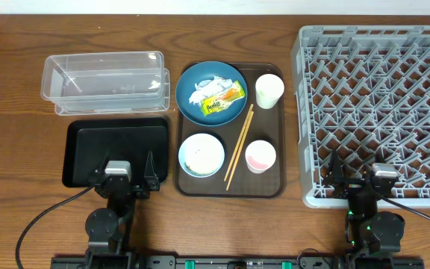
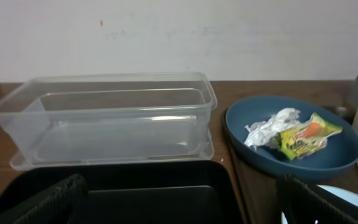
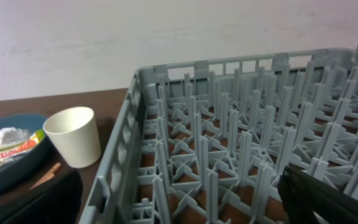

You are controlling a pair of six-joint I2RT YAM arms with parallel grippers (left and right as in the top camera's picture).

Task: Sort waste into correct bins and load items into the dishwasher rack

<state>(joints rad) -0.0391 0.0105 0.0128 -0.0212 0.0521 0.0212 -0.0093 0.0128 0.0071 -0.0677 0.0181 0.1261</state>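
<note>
- L: left gripper (image 1: 122,170) jaws spread wide, nothing held. It hangs over the near edge of the black tray (image 1: 77,149), w/ the clear tub (image 1: 103,58) straight ahead beyond it.
- R: right gripper (image 1: 375,175) also wide and empty, at the near-left corner of the rack (image 1: 379,90). White cup (image 1: 269,90) is ahead-left of it.
- Nothing looks sorted yet. Likely 1st step = clear waste off the plate (image 1: 187,97), ahead-right of left gripper on the brown tray (image 1: 271,187).
- Snack wrapper (image 1: 224,97) touches the tissue (image 1: 206,84), which lies just beyond it and to the left.
- Take the wrapper first w/ left gripper: come down vertical, narrow the jaws beforehand, and pinch across the short width so the tissue isn't caught too.
- Lift clear of the plate rim before swinging left. The tub wall is tall, so go over it.
- Rice may be in the bowl (image 1: 201,155); too small to tell.
</note>
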